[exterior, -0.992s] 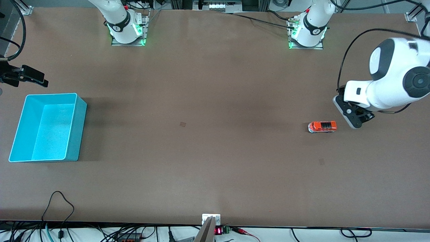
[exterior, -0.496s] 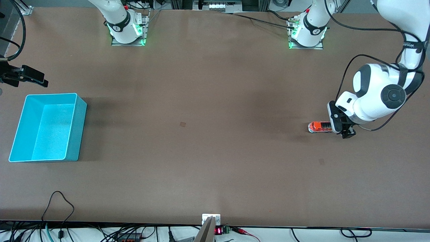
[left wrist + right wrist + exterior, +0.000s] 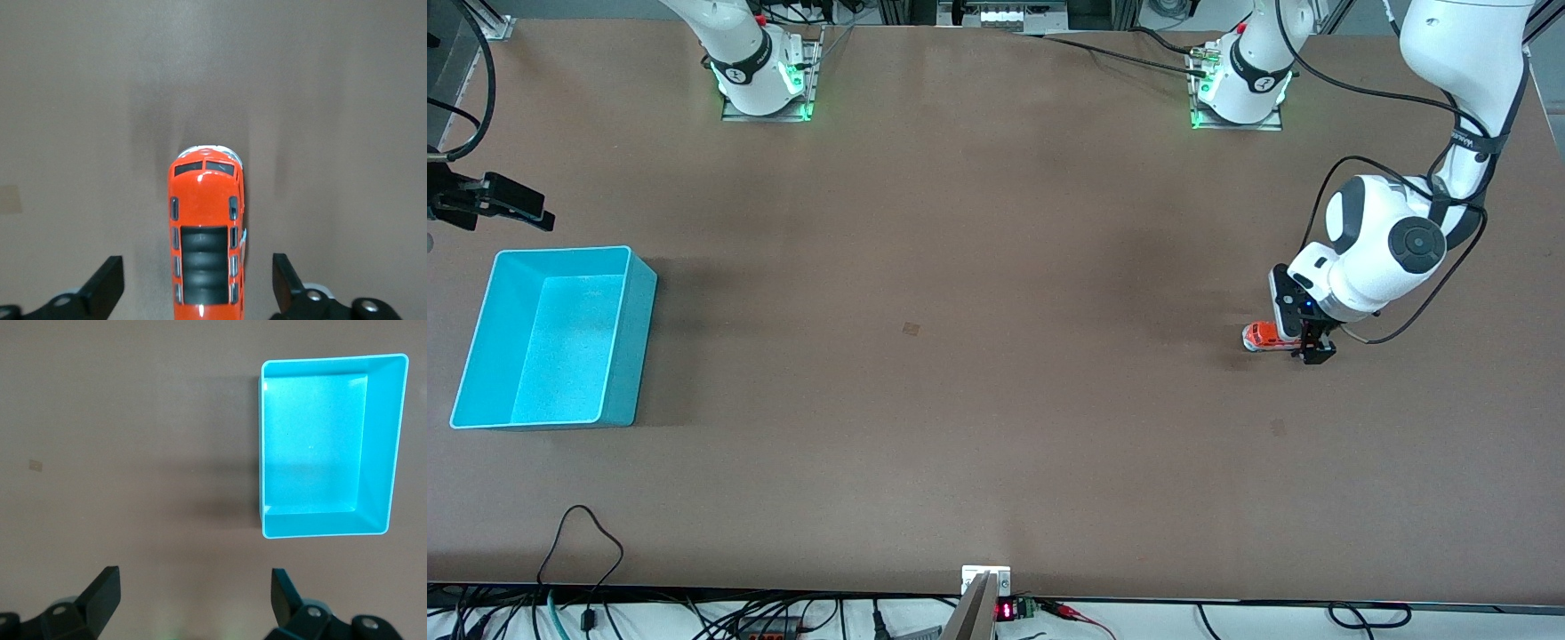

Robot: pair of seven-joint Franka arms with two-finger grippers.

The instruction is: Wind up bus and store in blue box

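My left jaws (image 3: 1303, 342) stood wide astride the bus (image 3: 205, 237) on the tabletop (image 3: 996, 356); my right jaws (image 3: 193, 597) waited wide near the blue box (image 3: 327, 443), at its twelve o'clock.

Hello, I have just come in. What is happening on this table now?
The left gripper is down over the bus, which stands on the table toward the left arm's end. Its jaws are open on either side of the bus and do not grip it yet. The right gripper waits, open, near the empty blue box at the right arm's end.
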